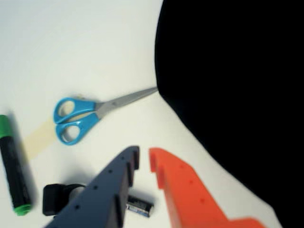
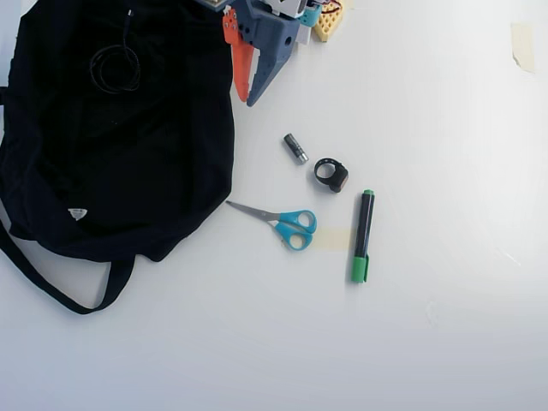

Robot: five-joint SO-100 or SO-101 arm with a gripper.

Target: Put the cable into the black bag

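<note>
Jaws shut and empty above the white surface beside the black bag, cable coiled on the bag's fabric

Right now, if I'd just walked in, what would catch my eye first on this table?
Most striking is the big black bag filling the overhead view's left side, with a thin cable coiled on top of it. Beside its upper right edge hangs the robot's hand, one finger orange and one blue-grey, holding nothing. To the right lie blue-handled scissors, whose tip touches the bag, and a green marker.
</note>
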